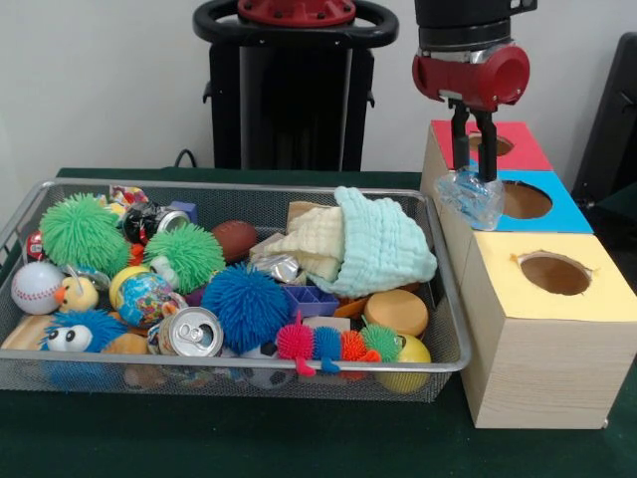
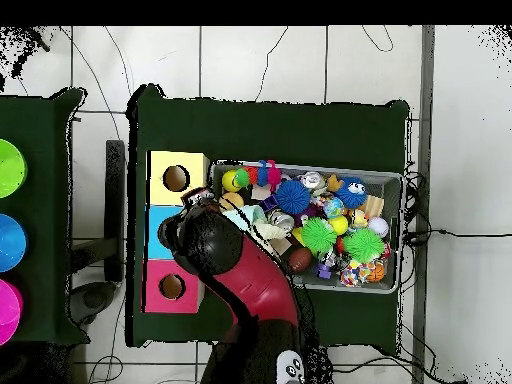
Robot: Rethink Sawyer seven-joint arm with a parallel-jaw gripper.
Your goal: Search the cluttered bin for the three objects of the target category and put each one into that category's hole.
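The arm descends vertically, its gripper (image 1: 475,157) above the blue box's left edge, fingers (image 1: 461,139) clamped on a crumpled clear plastic bottle (image 1: 471,197) hanging tilted beside the hole (image 1: 525,200). On the desk (image 1: 299,443), the bin (image 1: 450,329) holds spiky balls, a can (image 1: 190,333), cloths and toys

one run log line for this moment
end effector: shut on crumpled plastic bottle | position: beside blue-topped hole | bin: cluttered | drop: not yet
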